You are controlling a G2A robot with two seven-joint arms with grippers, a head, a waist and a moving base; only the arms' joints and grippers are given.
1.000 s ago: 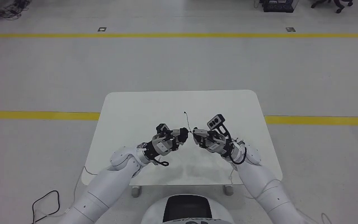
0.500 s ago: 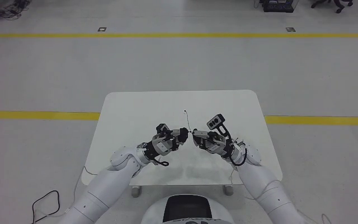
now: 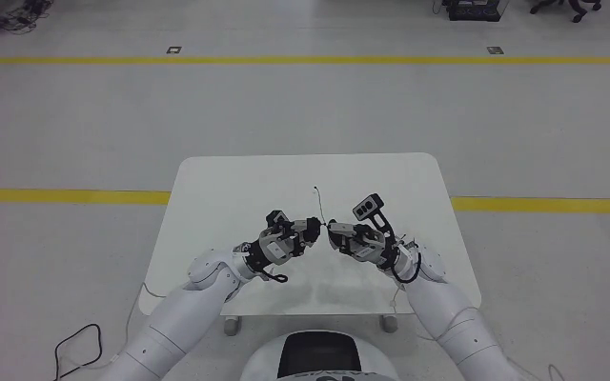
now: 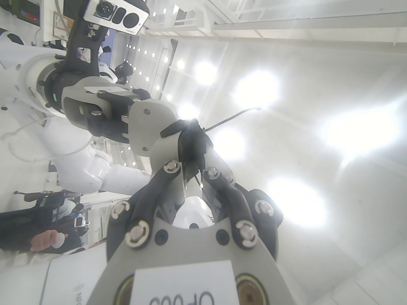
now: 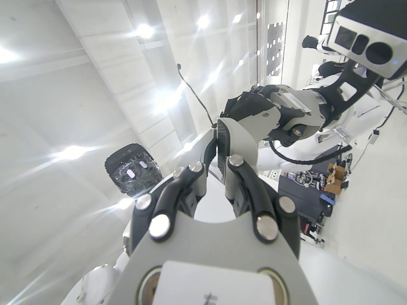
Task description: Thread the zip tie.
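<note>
White table beneath | left gripper and right gripper meet tip to tip, both pairs of fingers clamped on zip tie | tail points away beyond them | unchanged from a second ago; threading seems paused mid-alignment

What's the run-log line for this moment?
left gripper: shut on zip tie | right gripper: shut on zip tie | grippers meet over table

Left gripper and right gripper meet tip to tip above the middle of the white rectangular table, thin black plastic zip tie between them, free end toward the far edge.
</note>
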